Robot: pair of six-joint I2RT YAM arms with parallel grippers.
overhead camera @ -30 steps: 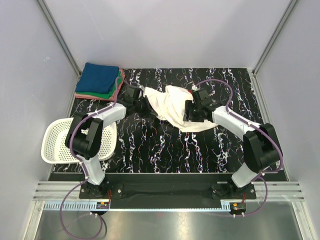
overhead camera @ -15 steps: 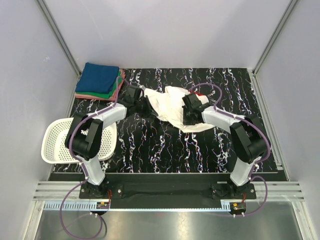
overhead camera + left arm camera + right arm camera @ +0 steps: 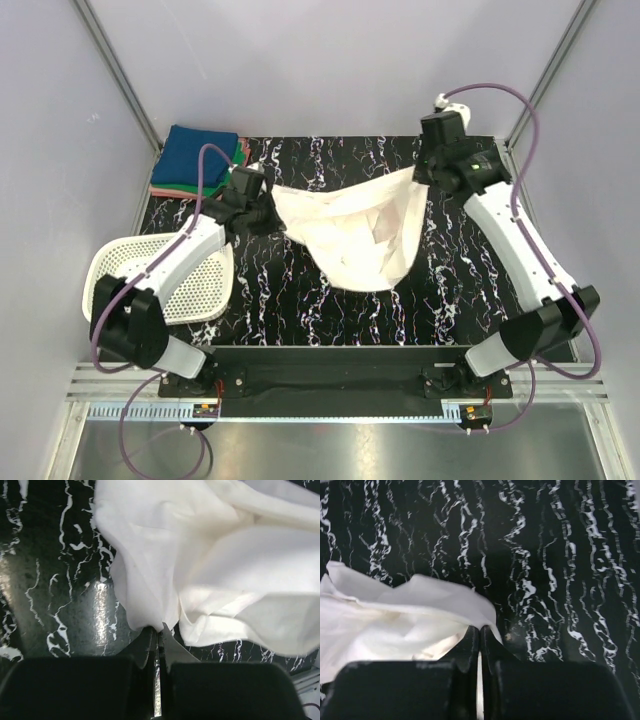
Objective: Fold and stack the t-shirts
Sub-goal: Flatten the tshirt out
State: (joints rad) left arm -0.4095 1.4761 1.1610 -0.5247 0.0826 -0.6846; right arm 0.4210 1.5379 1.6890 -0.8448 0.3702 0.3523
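A white mesh basket [image 3: 120, 270] sits at the far left, and the folded t-shirts [image 3: 200, 155] are piled at the back-left corner with the blue one on top. The left hand [image 3: 158, 635] is clenched on one edge of the white t-shirt [image 3: 345, 235], which hangs stretched above the black marbled counter [image 3: 470, 270]. Its belly sags towards the near edge. The right hand [image 3: 480, 632] pinches the opposite edge. The cloth looks light, limp and likely to slip, so hems or shoulder seams are the best places to grip. A faint reddish patch shows through, but no writing is readable.
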